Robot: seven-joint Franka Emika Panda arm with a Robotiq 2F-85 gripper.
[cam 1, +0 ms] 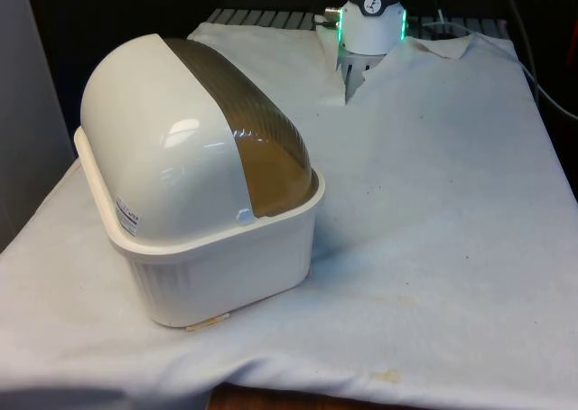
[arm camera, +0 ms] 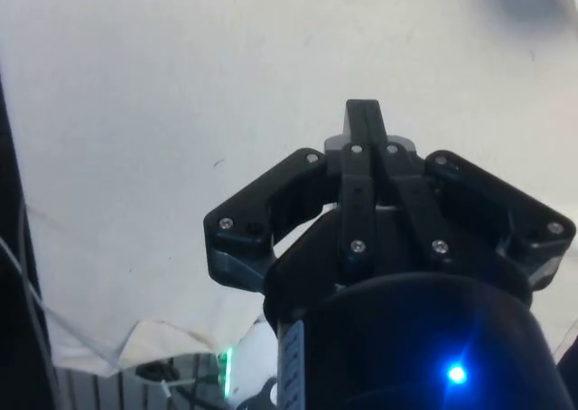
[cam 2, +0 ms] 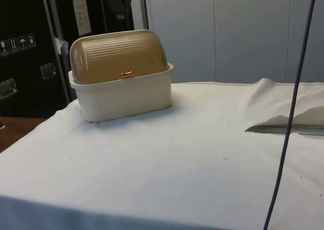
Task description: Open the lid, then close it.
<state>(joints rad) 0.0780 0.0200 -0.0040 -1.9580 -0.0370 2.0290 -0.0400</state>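
Note:
A cream bread box (cam 1: 226, 265) stands on the white cloth at the front view's left, its rounded back and side turned to that camera. Its brown ribbed roll-top lid (cam 1: 262, 139) is down and rests on the rim. In the side view the lid (cam 2: 119, 55) covers the whole front of the box (cam 2: 126, 96), and a small copper handle (cam 2: 127, 74) sits at the lid's lower edge. In the wrist view my gripper (arm camera: 363, 112) hangs well above bare cloth, its two black fingers pressed together with nothing between them. The bread box is apart from it.
The white cloth (cam 1: 433, 202) has a slit and raised folds (cam 2: 283, 118) near the robot's foot (cam 1: 370, 22). A thin dark cable (cam 2: 291, 113) hangs across the side view's right. The table's front edge (cam 1: 271, 396) runs just below the box.

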